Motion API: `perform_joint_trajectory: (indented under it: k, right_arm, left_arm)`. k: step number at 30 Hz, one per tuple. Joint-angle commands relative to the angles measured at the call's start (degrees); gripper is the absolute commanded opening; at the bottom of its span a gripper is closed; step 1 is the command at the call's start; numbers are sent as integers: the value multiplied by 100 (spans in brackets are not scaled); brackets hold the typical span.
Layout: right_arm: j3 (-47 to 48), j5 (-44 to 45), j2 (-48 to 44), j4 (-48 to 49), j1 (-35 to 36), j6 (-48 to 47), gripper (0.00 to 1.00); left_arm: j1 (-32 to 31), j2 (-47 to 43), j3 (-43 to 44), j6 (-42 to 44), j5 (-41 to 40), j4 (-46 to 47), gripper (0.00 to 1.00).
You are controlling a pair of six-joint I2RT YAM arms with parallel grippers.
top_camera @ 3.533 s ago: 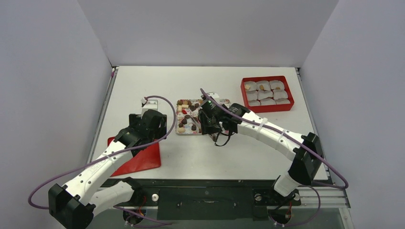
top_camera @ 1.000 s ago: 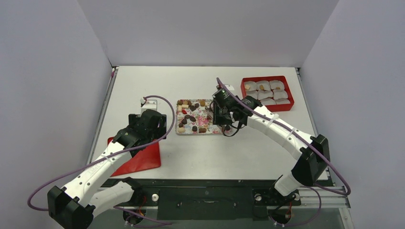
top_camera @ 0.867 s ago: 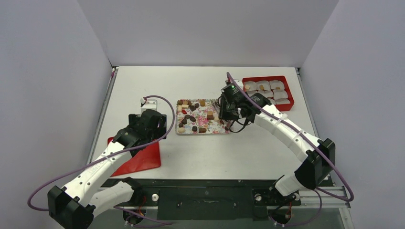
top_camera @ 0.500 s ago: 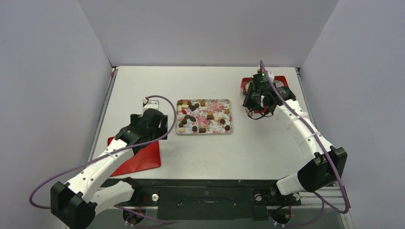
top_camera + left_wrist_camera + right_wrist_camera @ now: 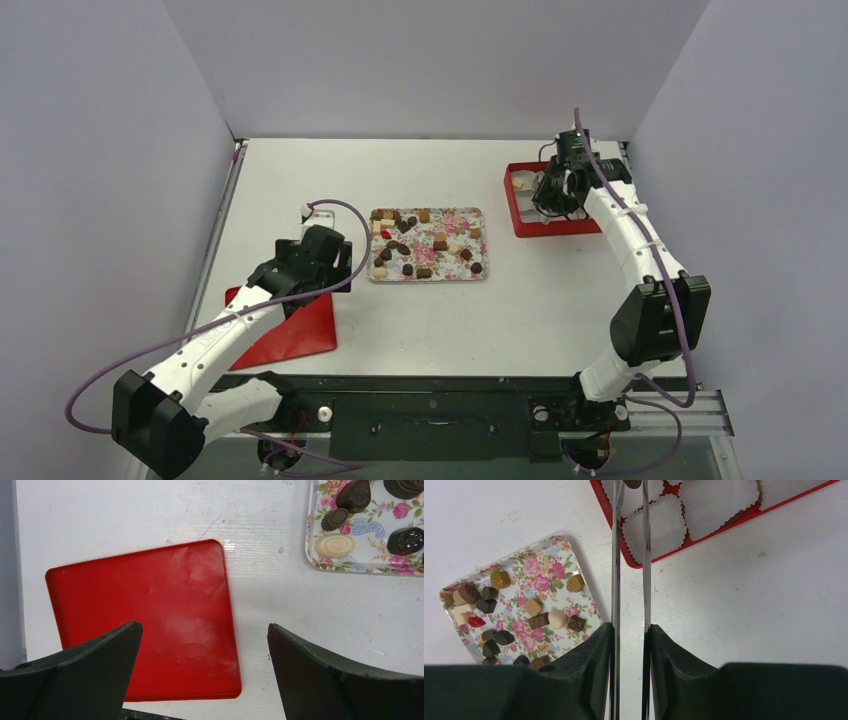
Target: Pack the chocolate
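Left claw (image 5: 203,627): spread wide, empty, above flat red plastic lid (image 5: 145,625), near-left corner. Mid-desk: flower-patterned tray (image 5: 445,276), many brown, tan and cream chocolates (image 5: 539,620) unpacked. Far-right corner: right claw (image 5: 629,495) clamped on one dark chocolate (image 5: 632,482) above white paper cups (image 5: 659,525) in red box (image 5: 631,560); packing judged barely begun.

The top external view looks down from high behind the arm bases toward the far wall, over the whole white bench (image 5: 430,320). The left wrist view looks almost straight down, close above the shallow red plastic lid (image 5: 145,625), past the wide-spread left gripper (image 5: 203,626). The right wrist view looks down along the right gripper (image 5: 630,487), which pinches a dark brown chocolate piece (image 5: 632,482) at the frame's top. All three views share the flower-patterned tray (image 5: 450,272). The top and right wrist views also share the red compartmented box (image 5: 545,229).
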Motion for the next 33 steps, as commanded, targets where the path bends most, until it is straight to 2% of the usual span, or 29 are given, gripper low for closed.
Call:
perform_joint_trajectory:
  k: [1, 16, 33]
  right_arm:
    - [330, -237, 264, 339, -92, -45, 22]
    - [650, -313, 1074, 507, -222, -34, 23]
    - [358, -261, 1047, 588, -244, -50, 25]
  left_arm:
    - [57, 29, 121, 69, 26, 232, 96]
    - [88, 26, 113, 78, 26, 247, 96]
    - [97, 0, 116, 82, 31, 254, 96]
